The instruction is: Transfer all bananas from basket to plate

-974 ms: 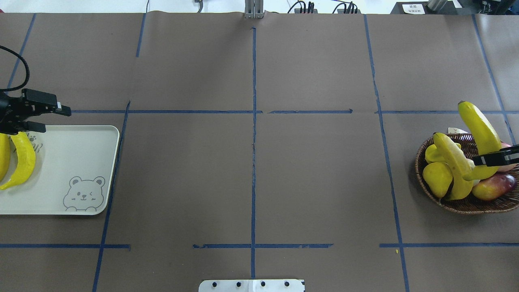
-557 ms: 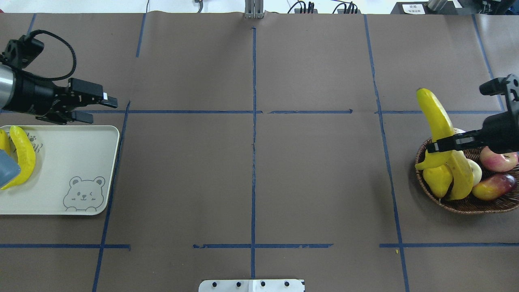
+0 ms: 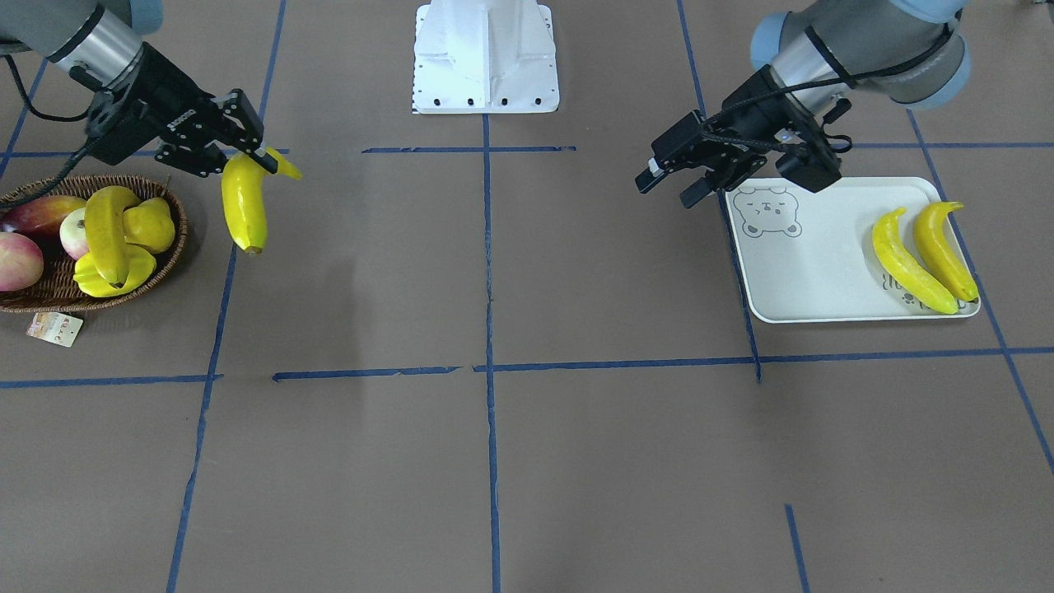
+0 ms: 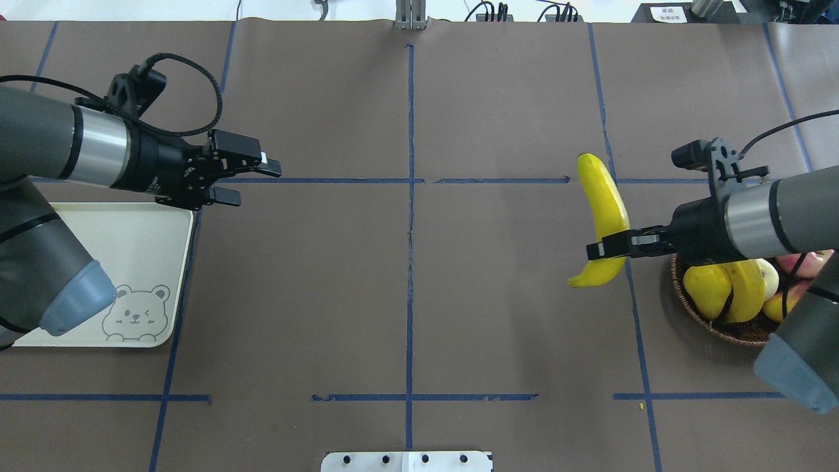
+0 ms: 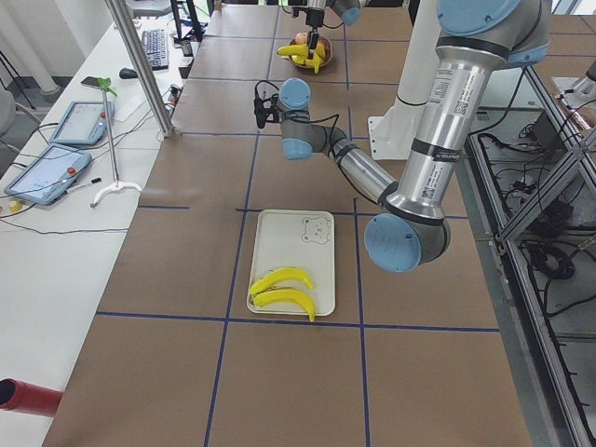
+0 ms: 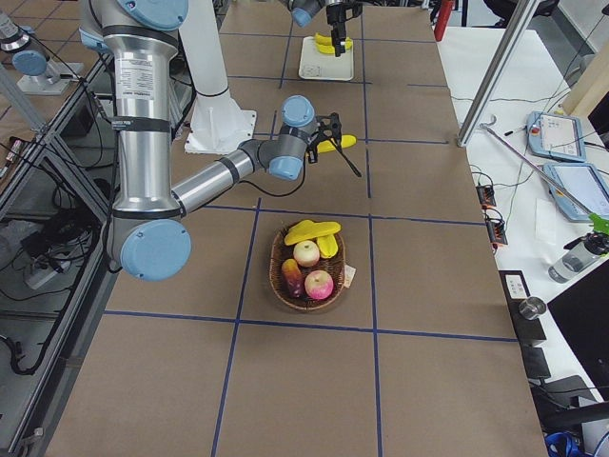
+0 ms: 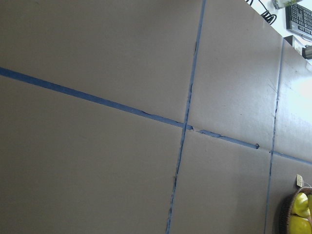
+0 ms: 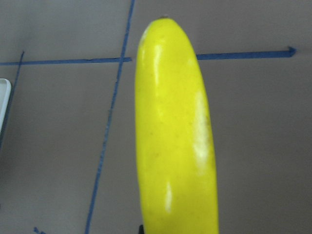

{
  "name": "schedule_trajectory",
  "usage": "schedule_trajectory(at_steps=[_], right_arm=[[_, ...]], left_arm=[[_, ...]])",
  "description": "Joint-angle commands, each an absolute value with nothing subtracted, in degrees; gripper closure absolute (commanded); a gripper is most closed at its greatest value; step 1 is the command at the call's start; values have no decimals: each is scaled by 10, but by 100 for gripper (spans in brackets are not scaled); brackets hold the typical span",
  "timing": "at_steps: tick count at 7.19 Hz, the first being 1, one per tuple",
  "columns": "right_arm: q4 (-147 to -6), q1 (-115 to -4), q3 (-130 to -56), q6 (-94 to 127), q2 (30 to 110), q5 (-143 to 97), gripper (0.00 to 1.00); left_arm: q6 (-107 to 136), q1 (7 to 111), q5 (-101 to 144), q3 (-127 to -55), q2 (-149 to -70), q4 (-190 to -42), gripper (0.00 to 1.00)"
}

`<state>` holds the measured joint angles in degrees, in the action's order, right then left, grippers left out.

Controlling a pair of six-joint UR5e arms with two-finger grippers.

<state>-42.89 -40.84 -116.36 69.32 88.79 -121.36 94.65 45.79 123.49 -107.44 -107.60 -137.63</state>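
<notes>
My right gripper (image 4: 606, 251) is shut on a banana (image 4: 603, 203) and holds it in the air just left of the wicker basket (image 4: 721, 331); it fills the right wrist view (image 8: 175, 141). In the front view the gripper (image 3: 247, 147) grips the held banana (image 3: 244, 202) near its stem. One more banana (image 3: 105, 231) lies in the basket (image 3: 177, 239). Two bananas (image 3: 906, 263) lie side by side on the plate (image 3: 815, 272). My left gripper (image 4: 259, 187) is open and empty, in the air past the plate's (image 4: 157, 262) far right corner.
The basket also holds a yellow pear (image 3: 152, 224), a star fruit (image 3: 123, 276), apples (image 3: 16, 259) and a reddish fruit. A paper tag (image 3: 53, 328) lies beside it. The robot base (image 3: 486, 58) stands at the table's middle edge.
My right gripper has lifted the banana out of the basket and carried it left. My left arm has moved right, away from the plate, with its gripper still open.
</notes>
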Motion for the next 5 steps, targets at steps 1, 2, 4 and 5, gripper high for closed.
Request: schedule_trajectory(at_steps=[1, 2, 4, 5], right_arm=[[-384, -298, -1150, 792, 814, -1090, 95], [-389, -263, -1136, 808, 781, -1054, 95], [-405, -229, -1129, 822, 737, -1015, 95], [-454, -224, -1129, 822, 703, -1014, 95]], left_arm=[[993, 417, 1203, -1068, -1124, -1372, 0], [994, 399, 1175, -1063, -1141, -1371, 0], [998, 385, 1157, -1060, -1177, -1329, 0], [1025, 382, 1156, -1059, -1189, -1321, 0]])
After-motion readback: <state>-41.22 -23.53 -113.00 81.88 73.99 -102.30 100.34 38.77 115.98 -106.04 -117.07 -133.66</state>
